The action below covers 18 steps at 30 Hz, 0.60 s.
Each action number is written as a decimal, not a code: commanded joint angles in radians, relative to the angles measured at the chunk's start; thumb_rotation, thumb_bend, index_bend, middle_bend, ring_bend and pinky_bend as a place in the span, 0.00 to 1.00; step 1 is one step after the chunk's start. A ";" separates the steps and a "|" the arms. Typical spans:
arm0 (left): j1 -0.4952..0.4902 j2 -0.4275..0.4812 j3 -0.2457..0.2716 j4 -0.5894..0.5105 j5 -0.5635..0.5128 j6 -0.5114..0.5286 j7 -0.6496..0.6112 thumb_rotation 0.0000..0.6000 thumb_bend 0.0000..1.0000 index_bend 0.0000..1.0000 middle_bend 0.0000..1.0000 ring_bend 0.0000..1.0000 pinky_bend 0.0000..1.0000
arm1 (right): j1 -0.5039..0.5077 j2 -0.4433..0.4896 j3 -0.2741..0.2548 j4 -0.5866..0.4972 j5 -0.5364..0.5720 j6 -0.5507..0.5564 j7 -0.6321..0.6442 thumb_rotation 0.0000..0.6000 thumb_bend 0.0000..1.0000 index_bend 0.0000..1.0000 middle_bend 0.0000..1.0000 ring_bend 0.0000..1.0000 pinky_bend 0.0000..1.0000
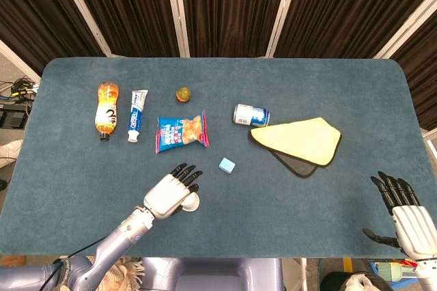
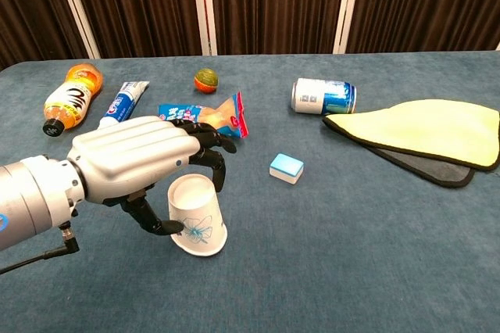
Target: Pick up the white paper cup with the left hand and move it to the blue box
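Note:
The white paper cup (image 2: pixel 199 223) stands upside down on the blue table and leans slightly to the right. My left hand (image 2: pixel 141 157) arches over it, with the thumb against the cup's left side and the fingers (image 2: pixel 219 162) curved down past its top. In the head view the left hand (image 1: pixel 171 192) covers most of the cup (image 1: pixel 192 202). The small blue box (image 1: pixel 227 165) lies to the right of the cup and farther back, also seen in the chest view (image 2: pixel 287 168). My right hand (image 1: pixel 404 212) hangs with fingers spread beside the table's near right corner, holding nothing.
An orange bottle (image 1: pixel 106 108), a toothpaste tube (image 1: pixel 137 115), a blue snack bag (image 1: pixel 181 131) and a small ball (image 1: pixel 183 94) lie behind the cup. A can (image 1: pixel 250 115) and a yellow cloth (image 1: pixel 300 139) over a black one lie at mid right.

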 commanded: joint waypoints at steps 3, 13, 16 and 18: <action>-0.033 0.006 -0.032 -0.028 -0.021 -0.009 0.061 1.00 0.24 0.39 0.11 0.06 0.12 | 0.002 -0.002 0.002 -0.001 0.012 -0.010 -0.008 1.00 0.06 0.00 0.00 0.00 0.00; -0.128 -0.073 -0.173 0.021 -0.160 0.025 0.209 1.00 0.23 0.38 0.11 0.06 0.15 | -0.004 0.005 -0.003 -0.010 0.019 -0.016 -0.016 1.00 0.06 0.00 0.00 0.00 0.00; -0.158 -0.108 -0.201 0.068 -0.187 0.024 0.212 1.00 0.23 0.38 0.11 0.06 0.19 | -0.004 0.007 -0.004 -0.011 0.017 -0.016 -0.011 1.00 0.06 0.00 0.00 0.00 0.00; -0.181 -0.143 -0.218 0.120 -0.181 0.042 0.215 1.00 0.23 0.37 0.11 0.06 0.20 | -0.003 0.006 0.000 -0.008 0.022 -0.017 -0.021 1.00 0.06 0.00 0.00 0.00 0.00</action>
